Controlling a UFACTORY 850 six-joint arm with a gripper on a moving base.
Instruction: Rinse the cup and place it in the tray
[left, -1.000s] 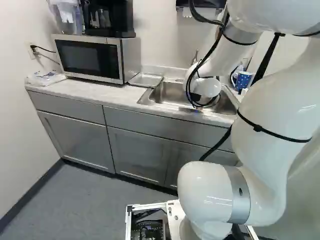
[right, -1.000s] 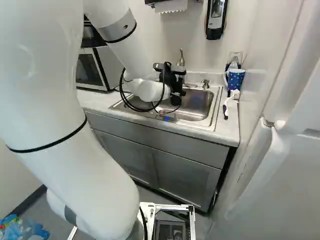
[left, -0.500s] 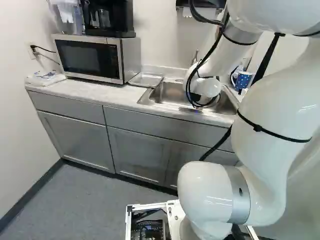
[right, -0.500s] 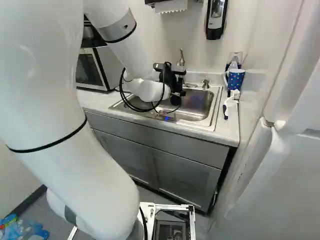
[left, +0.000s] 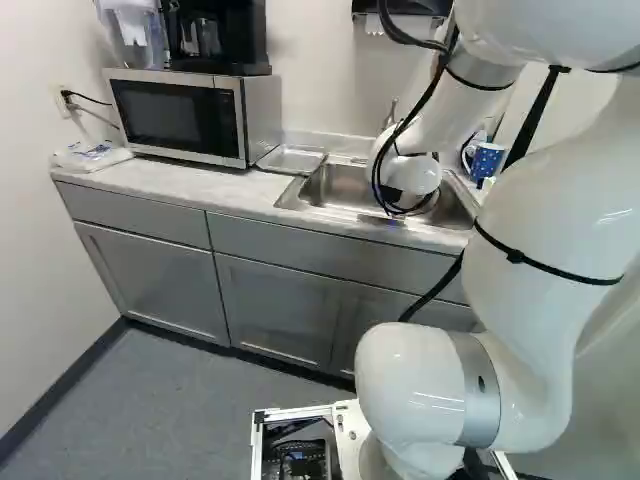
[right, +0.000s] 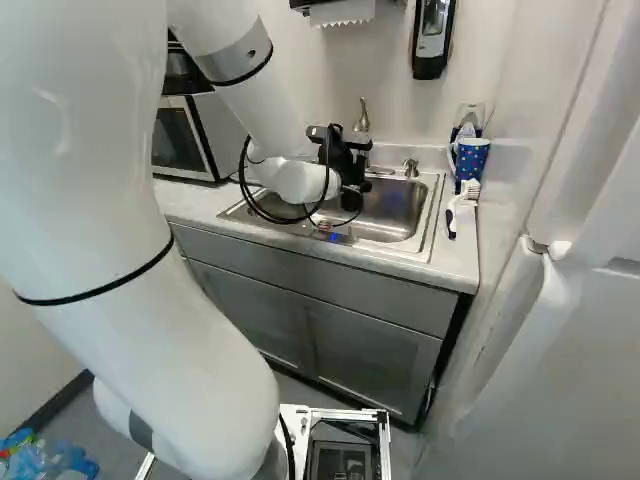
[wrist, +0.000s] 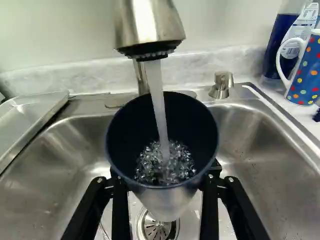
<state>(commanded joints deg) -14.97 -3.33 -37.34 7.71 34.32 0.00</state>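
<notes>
One metal tray (left: 292, 160), left base view: on the counter (left: 150, 180) between microwave (left: 175, 115) and sink (left: 345, 185).
Right base view: tool (right: 350, 175) over the sink; dotted mug (right: 471, 158) and brush (right: 454, 215) on the counter beside it.
Wrist view: tool (wrist: 166, 175) pinching cup (wrist: 165, 202) from both sides, mouth up under faucet (wrist: 147, 22), water (wrist: 159, 100) running in, bubbling inside.
</notes>
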